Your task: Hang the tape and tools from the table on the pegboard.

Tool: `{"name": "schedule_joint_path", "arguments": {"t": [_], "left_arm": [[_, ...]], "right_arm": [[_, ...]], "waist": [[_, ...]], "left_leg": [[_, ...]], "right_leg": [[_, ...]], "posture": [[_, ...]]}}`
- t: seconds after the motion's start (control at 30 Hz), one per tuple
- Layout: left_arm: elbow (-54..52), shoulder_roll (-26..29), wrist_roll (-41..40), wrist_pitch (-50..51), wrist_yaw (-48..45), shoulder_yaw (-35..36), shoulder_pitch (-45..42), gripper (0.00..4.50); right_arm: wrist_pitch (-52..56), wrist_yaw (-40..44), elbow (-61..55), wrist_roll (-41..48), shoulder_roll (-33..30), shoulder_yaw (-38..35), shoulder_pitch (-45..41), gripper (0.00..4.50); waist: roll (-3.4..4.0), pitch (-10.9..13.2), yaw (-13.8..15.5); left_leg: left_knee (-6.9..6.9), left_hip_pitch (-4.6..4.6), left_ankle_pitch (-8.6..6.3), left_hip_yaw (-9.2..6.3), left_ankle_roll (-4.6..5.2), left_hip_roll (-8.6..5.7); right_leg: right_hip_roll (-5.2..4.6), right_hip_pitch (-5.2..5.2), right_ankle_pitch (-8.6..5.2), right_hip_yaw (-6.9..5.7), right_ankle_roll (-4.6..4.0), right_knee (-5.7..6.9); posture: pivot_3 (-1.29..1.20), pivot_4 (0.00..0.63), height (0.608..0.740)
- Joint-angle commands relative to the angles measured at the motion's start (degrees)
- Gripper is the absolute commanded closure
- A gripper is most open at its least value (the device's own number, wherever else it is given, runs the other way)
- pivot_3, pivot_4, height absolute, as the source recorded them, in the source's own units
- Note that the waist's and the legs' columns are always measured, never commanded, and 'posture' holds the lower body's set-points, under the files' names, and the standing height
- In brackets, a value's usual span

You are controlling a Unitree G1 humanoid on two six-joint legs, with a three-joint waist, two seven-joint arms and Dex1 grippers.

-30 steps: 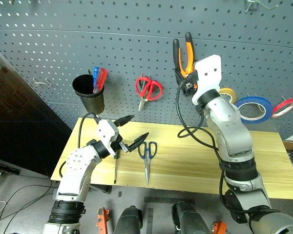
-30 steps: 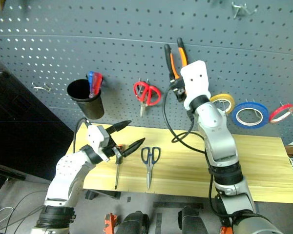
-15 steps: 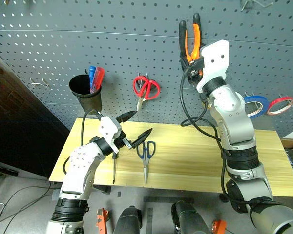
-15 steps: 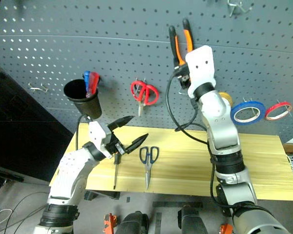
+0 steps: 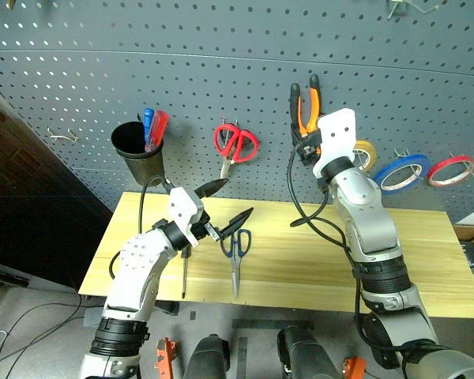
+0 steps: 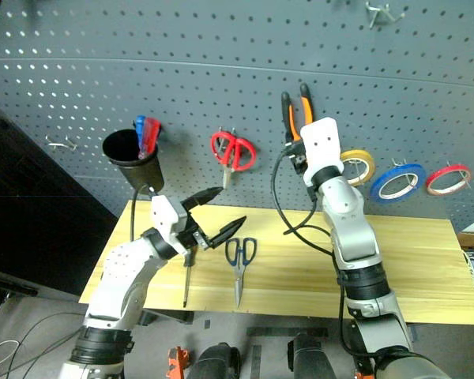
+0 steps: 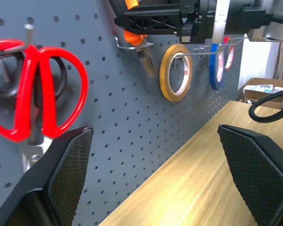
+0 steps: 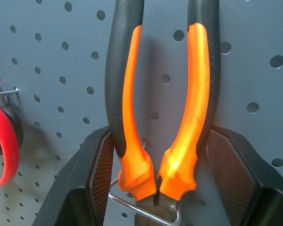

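Pliers with orange-and-black handles (image 8: 162, 117) upright against blue-grey perforated pegboard (image 5: 221, 79), clamped by right gripper (image 8: 162, 165), thin wire hook (image 8: 141, 209) at their joint, left gripper (image 5: 225, 201) spread empty, yellow tape roll (image 5: 367, 152) adjacent.

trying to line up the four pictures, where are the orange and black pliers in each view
Left eye view: pliers upper centre, handles up against the pegboard, in the right gripper.
Right eye view: pliers upper centre, left of the yellow tape roll.
Left wrist view: orange handle ends at the top edge.
Right wrist view: pliers central, over a wire hook.
Shared landmark: the pegboard.
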Motion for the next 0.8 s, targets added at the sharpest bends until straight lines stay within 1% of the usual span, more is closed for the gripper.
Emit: {"name": "schedule_joint_path", "arguments": {"t": [0.03,0.07,0.17,0.2,0.33,0.4,0.5,0.53,0.6,0.7,0.8], "left_arm": [[-0.3,-0.1,0.8,0.4,1.4,-0.3,-0.8,0.0],[-0.3,-0.1,0.9,1.3,1.6,-0.5,-0.7,0.0],[-0.7,-0.1,1.1,4.1,2.4,-1.2,-0.2,0.0],[-0.9,0.2,1.8,5.4,2.9,-1.7,0.2,0.0],[-2.3,1.4,2.6,12.3,4.3,-3.1,2.3,0.0],[-3.4,2.7,4.0,16.6,5.2,-4.0,3.3,0.0],[-5.0,6.0,7.3,25.8,7.1,-6.7,4.8,0.0],[-5.9,6.7,7.2,29.0,7.4,-7.2,5.6,0.0],[-7.9,7.6,7.7,34.9,9.2,-7.9,7.3,0.0],[-10.3,8.0,9.6,43.0,12.1,-10.2,9.4,0.0],[-12.2,7.0,10.4,47.6,14.5,-12.1,10.3,0.0]], "right_arm": [[3.0,1.5,-4.7,1.3,0.4,0.0,0.8,1.47],[4.5,1.9,-5.2,1.6,0.3,0.2,1.2,1.09],[9.1,2.9,-6.5,2.1,0.2,0.5,2.1,0.23],[11.3,3.6,-7.1,2.1,-0.1,0.9,2.4,0.02],[22.3,8.9,-12.0,5.1,-2.8,1.9,4.8,0.02],[28.7,12.7,-16.6,8.0,-5.6,2.5,7.2,0.02],[36.1,18.3,-24.3,12.7,-10.9,3.2,12.3,0.02],[38.3,19.3,-26.5,14.4,-12.1,2.8,14.2,0.02],[41.6,20.2,-29.7,16.8,-13.5,1.6,17.4,0.02],[44.0,22.0,-34.2,19.1,-17.3,1.8,21.9,0.02],[45.4,23.3,-37.4,21.5,-19.8,1.8,24.4,0.02]], "waist": [[0.0,0.0,0.0],[-0.01,-0.1,0.0],[0.01,-0.2,0.0],[0.02,-0.2,0.0],[0.04,-0.3,0.0],[0.04,-0.3,0.0],[0.04,-0.3,0.0],[0.04,-0.3,0.0],[0.04,-0.3,0.0],[0.04,-0.3,0.0],[0.03,-0.3,-0.1]], "left_leg": [[0.0,0.0,0.0,0.0,0.0,0.0],[-0.01,0.0,0.0,-0.01,0.0,0.0],[-0.01,0.0,-0.01,-0.01,0.01,0.0],[-0.01,0.0,-0.01,0.0,0.01,-0.01],[0.0,0.01,-0.02,-0.02,0.03,0.0],[-0.01,0.01,-0.08,-0.06,0.15,0.0],[-0.02,-0.02,-0.11,-0.12,0.2,-0.01],[-0.02,-0.01,-0.12,-0.14,0.21,-0.01],[-0.02,0.0,-0.13,-0.16,0.22,-0.02],[0.0,0.01,-0.13,-0.17,0.23,-0.05],[0.02,0.08,-0.13,-0.19,0.24,-0.06]], "right_leg": [[0.0,0.0,0.0,0.0,0.0,0.0],[0.0,0.0,0.0,-0.01,0.0,-0.01],[0.0,0.01,0.0,-0.01,0.0,-0.02],[0.0,0.01,0.0,0.0,0.0,-0.01],[0.01,0.02,0.0,0.0,0.0,0.0],[0.02,0.02,0.0,-0.02,0.0,0.0],[0.02,0.03,0.0,-0.05,0.0,-0.03],[0.02,0.05,0.0,-0.06,0.0,-0.05],[0.02,0.08,0.0,-0.06,0.0,-0.06],[0.02,0.11,-0.01,-0.04,0.01,-0.05],[0.06,0.19,-0.01,-0.04,0.01,-0.04]], "posture": [[0.05,0.177,0.74],[0.05,0.177,0.74],[0.05,0.177,0.74],[0.04,0.177,0.74],[0.04,0.181,0.74],[0.05,0.185,0.74],[0.05,0.192,0.74],[0.05,0.192,0.74],[0.04,0.202,0.74],[0.03,0.207,0.74],[0.02,0.215,0.74]]}}
